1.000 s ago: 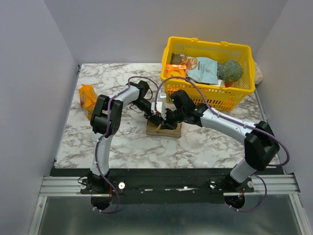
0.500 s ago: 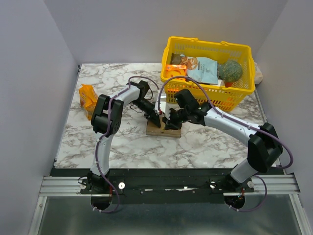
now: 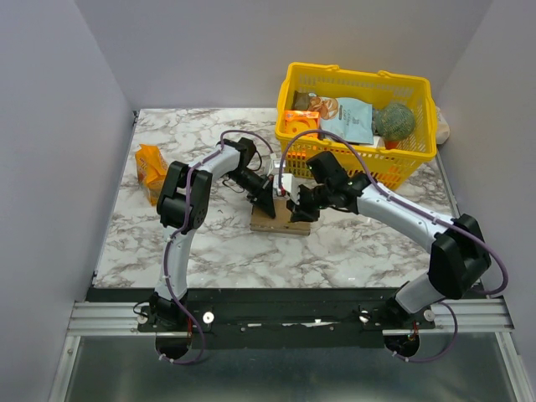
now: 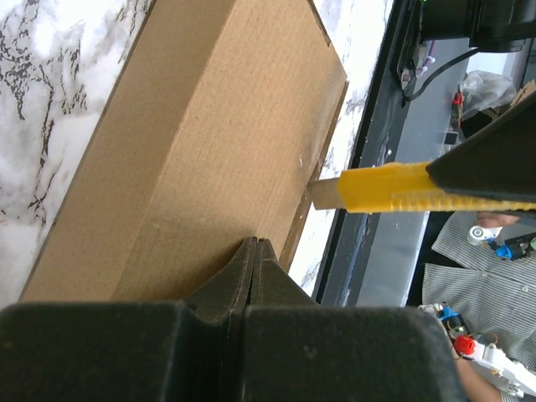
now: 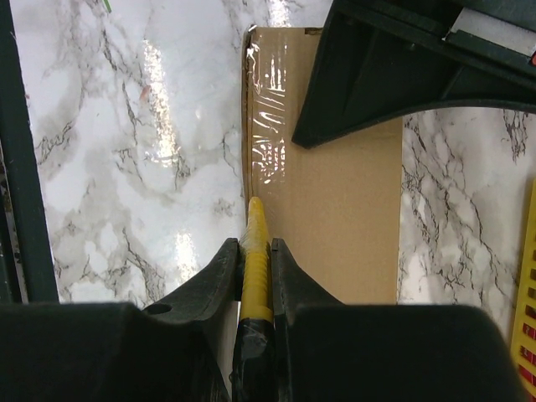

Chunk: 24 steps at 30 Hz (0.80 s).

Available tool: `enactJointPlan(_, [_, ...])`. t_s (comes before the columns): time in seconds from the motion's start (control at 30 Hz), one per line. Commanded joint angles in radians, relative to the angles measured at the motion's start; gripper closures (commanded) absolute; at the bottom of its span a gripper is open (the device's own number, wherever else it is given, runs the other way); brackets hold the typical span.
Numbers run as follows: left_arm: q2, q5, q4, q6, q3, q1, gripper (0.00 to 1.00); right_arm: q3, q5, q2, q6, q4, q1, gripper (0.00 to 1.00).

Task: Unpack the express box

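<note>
- Your express box (image 3: 280, 223) lies flat on the marble table (image 3: 209, 247), just in front of the yellow basket (image 3: 335, 156).
- Your left gripper (image 4: 255, 251), clenched on nothing, touches its top.
- Your right gripper (image 5: 254, 247) grasps a yellow cutter (image 5: 255, 243), its tip at the box's taped edge.

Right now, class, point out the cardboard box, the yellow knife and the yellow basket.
cardboard box (image 5: 343, 226), right wrist view, bare top face.
yellow knife (image 5: 256, 251), right wrist view, middle of its yellow body.
yellow basket (image 3: 402, 163), top view, front mesh wall.
</note>
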<state>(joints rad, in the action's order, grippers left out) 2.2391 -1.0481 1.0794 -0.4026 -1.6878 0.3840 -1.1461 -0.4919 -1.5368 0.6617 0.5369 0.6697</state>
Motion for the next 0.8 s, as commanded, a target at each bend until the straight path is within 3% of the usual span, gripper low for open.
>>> enactJointPlan(0.0, [0.068, 0.214, -0.029, -0.090, 0.016, -0.004, 1.00, 0.031, 0.030, 0.029, 0.059, 0.101, -0.035, 1.00])
enactJointPlan(0.77, [0.086, 0.211, 0.010, -0.137, -0.021, -0.002, 1.00, -0.003, 0.010, 0.032, 0.225, 0.255, -0.140, 1.00])
